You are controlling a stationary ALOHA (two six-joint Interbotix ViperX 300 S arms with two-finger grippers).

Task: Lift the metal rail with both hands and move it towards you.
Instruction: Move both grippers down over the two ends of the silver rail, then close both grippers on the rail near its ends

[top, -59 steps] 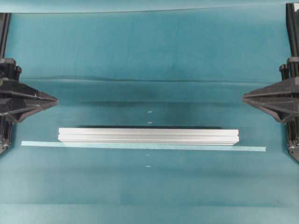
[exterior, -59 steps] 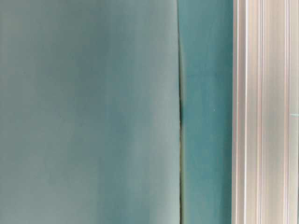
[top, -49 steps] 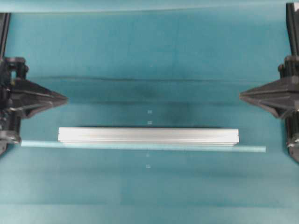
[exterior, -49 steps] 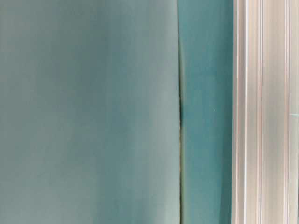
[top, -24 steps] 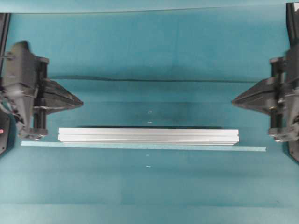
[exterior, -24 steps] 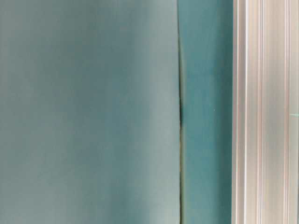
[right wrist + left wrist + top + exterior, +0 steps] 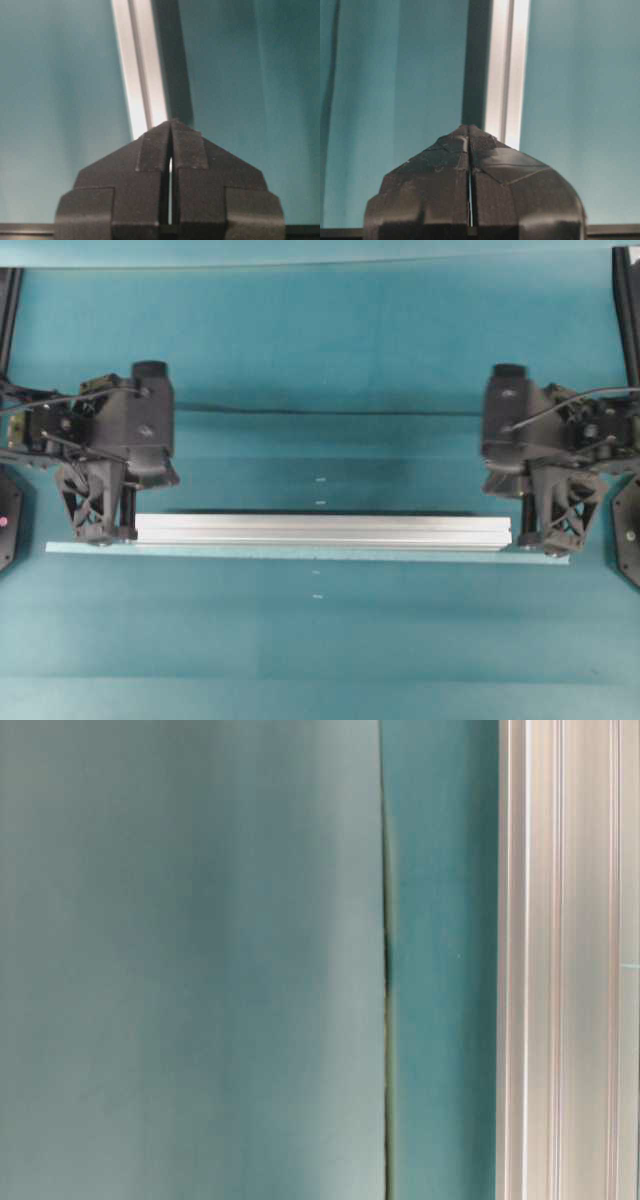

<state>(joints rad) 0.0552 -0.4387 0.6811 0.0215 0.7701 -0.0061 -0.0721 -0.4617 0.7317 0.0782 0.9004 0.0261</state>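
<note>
Both grippers, left [image 7: 100, 530] and right [image 7: 552, 538], swung inward to metal rail [image 7: 320, 531] ends; jaws closed, empty.

Metal rail [image 7: 320, 530] ends near both closed hands

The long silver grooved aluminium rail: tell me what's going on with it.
The long silver grooved aluminium rail lies flat on the teal table cover, along a thin pale-teal tape strip. The black left hand and black right hand are each at one end, both shut, neither gripping it. Not lifted yet.
</note>
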